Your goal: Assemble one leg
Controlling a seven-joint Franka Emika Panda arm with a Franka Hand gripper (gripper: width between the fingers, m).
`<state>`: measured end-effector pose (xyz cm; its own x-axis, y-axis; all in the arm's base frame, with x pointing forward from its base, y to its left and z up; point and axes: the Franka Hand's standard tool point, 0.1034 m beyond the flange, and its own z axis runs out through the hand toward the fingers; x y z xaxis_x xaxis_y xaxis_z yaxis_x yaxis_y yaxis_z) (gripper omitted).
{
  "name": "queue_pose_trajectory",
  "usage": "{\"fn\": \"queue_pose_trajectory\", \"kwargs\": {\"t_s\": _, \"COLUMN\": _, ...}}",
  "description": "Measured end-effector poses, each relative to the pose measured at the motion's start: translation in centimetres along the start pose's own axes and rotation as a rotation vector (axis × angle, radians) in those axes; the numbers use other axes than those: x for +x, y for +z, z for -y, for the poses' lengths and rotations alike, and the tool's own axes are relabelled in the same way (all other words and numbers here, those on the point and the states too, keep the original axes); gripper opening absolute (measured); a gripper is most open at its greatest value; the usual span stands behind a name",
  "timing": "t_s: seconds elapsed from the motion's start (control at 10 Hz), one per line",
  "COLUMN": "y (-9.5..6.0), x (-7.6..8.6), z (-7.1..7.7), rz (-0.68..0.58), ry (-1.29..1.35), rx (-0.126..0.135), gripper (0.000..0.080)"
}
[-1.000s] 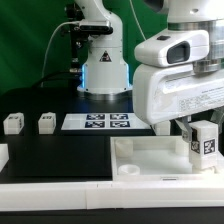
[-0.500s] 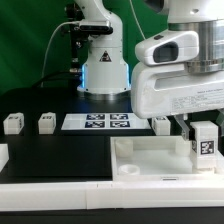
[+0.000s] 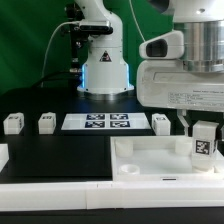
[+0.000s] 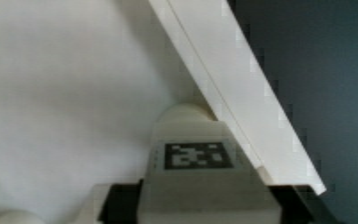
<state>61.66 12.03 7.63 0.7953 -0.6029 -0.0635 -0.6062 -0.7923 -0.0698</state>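
Exterior view, far left: a first spare peg [image 3: 12, 123] and a second spare peg [image 3: 46, 122], small white plastic blocks, stood loose on the black table [image 3: 60, 150].
Marker board: the flat white marker board [image 3: 97, 122] lay just right of them.
Third spare peg: a third spare peg [image 3: 161, 124] stood between that board and the arm.
Tray: the large white square plastic tray [image 3: 150, 165] lay near and to the right, with a round socket showing at its near left corner.
Leg: the small white block-shaped plastic leg [image 3: 205, 146], tag facing the camera, stood upright in the socket at the tray's near right corner.
Gripper: the gripper [image 3: 204, 130] was closed narrowly on the leg's upper end; the leg stood straight below it, long axis vertical.
Wrist view: the leg [image 4: 197, 150] sat between the dark finger pads [image 4: 126, 200], just beside the tray's raised rim [image 4: 229, 90].
Next move: probably letting go to regrasp the leg and keep twisting it into the socket.
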Motion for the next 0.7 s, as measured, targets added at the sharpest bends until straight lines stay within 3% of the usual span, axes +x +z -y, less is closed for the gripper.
{"fn": "queue_pose_trajectory", "kwargs": {"t_s": 0.5, "y": 0.06, "x": -0.32, "z": 0.35, "rz": 0.018, "ry": 0.573, "rx": 0.015, "gripper": 0.0293}}
{"fn": "queue_pose_trajectory", "kwargs": {"t_s": 0.7, "y": 0.07, "x": -0.33, "z": 0.36, "rz": 0.020, "ry": 0.650, "rx": 0.015, "gripper": 0.0293}}
